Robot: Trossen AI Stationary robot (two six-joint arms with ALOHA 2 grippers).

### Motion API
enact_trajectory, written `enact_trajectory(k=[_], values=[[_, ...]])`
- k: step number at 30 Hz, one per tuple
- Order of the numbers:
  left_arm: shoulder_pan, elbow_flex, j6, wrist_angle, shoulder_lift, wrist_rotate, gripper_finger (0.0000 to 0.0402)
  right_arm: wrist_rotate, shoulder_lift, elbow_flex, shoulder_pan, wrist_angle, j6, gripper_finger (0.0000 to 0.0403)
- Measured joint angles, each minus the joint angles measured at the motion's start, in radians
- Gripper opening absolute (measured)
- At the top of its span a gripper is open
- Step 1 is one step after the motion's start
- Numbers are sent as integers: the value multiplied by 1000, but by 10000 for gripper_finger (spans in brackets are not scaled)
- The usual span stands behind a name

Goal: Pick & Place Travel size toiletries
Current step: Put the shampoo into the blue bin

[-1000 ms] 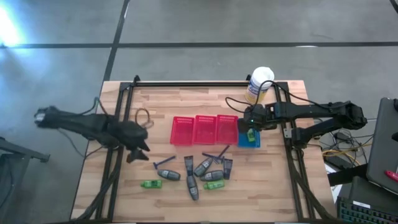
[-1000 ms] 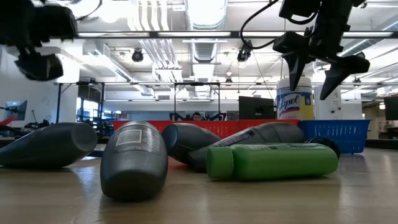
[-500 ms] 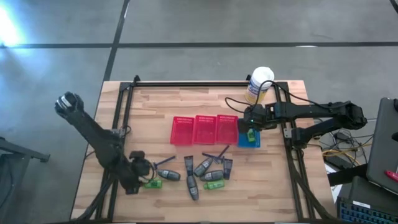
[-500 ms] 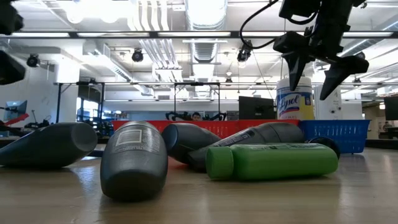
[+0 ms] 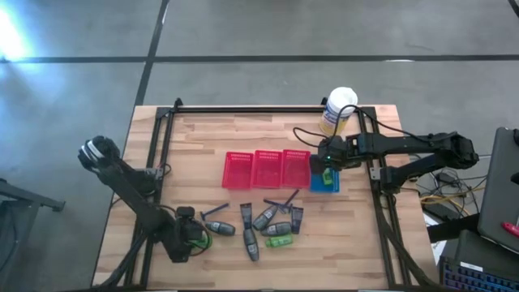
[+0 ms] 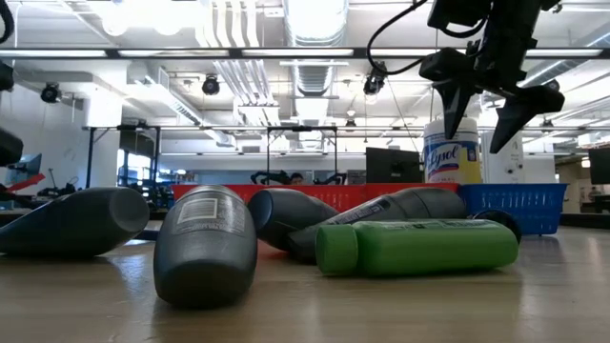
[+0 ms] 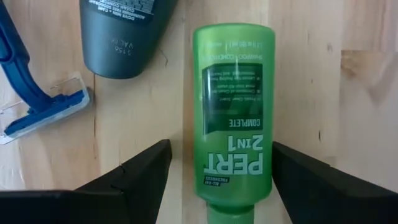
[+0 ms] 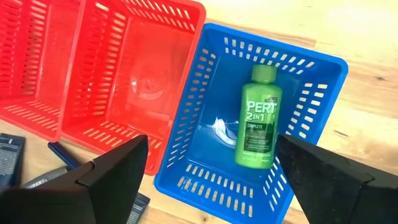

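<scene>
My left gripper (image 5: pixel 193 238) is low over the near-left end of the toiletry pile. It is open, and its fingers stand on either side of a lying green Pert bottle (image 7: pixel 233 106) without clearly touching it. A dark grey tube (image 7: pixel 121 31) and a blue razor (image 7: pixel 37 106) lie beside that bottle. More grey tubes (image 5: pixel 261 219), razors and another green bottle (image 5: pixel 280 241) lie on the wood. My right gripper (image 8: pixel 211 140) hangs open above the blue basket (image 8: pixel 273 53), where a green bottle (image 8: pixel 258 118) lies flat on the floor.
Three red baskets (image 5: pixel 268 169) stand in a row at mid-table, with the blue basket (image 5: pixel 328 185) at their right end. A white-and-yellow canister (image 5: pixel 338 109) stands near the far edge. Black frame rails run along both table sides. Bare wood lies left of the baskets.
My left arm has swung from the table's left side toward the near edge. It has come down over the leftmost green bottle with its fingers astride it. The right arm and all the items have stayed put.
</scene>
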Motion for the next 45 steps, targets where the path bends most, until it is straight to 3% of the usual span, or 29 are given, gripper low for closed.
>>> enact_trajectory(k=[4,9,14,20,22,27,33,39,45], values=[[0,16,46,-20,-14,-3,241,-20,0,0,0,8,-4,358],[1,24,105,-31,-77,-5,158,-97,0,0,0,111,-39,349],[16,31,90,-132,-169,-23,153,-226,1,0,-3,301,-35,336],[123,55,152,-243,-369,-311,153,-296,45,0,2,625,20,339],[209,51,222,-243,-417,-331,153,-313,79,0,4,702,30,345],[478,48,549,-121,-439,-312,153,-370,202,28,28,840,28,359],[744,48,770,214,-381,-115,153,-373,332,163,55,862,-45,351],[782,83,880,254,-291,-92,152,-374,407,271,51,855,-86,335],[781,164,898,304,-200,-93,151,-419,463,293,43,834,-47,330]])
